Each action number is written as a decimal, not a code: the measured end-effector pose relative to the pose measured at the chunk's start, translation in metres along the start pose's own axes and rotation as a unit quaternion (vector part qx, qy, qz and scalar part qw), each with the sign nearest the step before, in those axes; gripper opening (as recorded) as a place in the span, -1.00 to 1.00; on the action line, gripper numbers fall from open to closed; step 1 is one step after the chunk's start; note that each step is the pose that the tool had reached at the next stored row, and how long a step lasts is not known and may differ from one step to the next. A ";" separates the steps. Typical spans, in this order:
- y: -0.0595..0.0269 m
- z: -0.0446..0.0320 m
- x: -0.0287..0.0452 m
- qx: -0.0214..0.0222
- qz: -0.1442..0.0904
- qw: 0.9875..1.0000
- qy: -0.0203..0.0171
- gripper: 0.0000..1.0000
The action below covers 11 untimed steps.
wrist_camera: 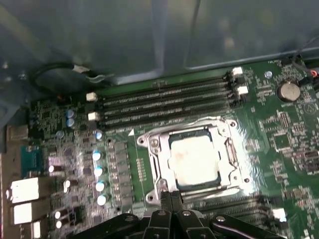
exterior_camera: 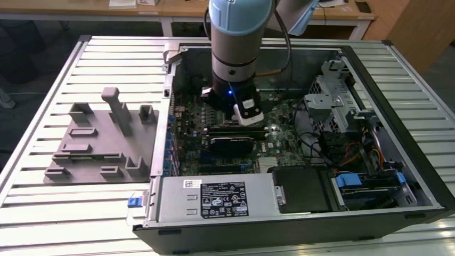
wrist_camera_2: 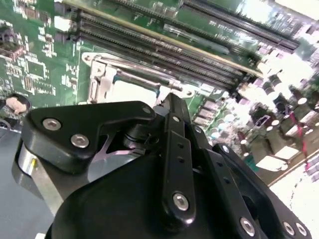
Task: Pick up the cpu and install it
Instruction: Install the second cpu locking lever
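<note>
Grey-blue arm [exterior_camera: 238, 32], black linkage (silver screws), black cable.

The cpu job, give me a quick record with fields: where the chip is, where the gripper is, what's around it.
cpu: lying flat inside the socket frame on the motherboard, silvery top showing
gripper: fingertips together, just beside the socket frame's edge, holding nothing
memory slots: long dark rows alongside the socket
arm: reaching down into the open computer case in the exterior view
power supply box: at the case's near edge
grey fixture: on the slatted table, at the exterior view's left
</note>
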<state>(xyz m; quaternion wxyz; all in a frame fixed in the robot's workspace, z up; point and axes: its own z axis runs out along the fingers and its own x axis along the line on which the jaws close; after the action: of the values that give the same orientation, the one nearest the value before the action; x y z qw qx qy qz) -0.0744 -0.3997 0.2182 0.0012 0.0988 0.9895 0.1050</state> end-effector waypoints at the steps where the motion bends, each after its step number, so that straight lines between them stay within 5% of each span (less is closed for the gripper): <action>1: 0.0024 0.0006 -0.0003 0.002 0.000 1.000 0.000 -0.79; 11: 0.0187 0.0049 -0.0117 0.020 0.000 1.000 -0.004 -0.79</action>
<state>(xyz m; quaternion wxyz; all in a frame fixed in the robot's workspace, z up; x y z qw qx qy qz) -0.0592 -0.3830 0.2171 0.0033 0.0989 0.9915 0.0846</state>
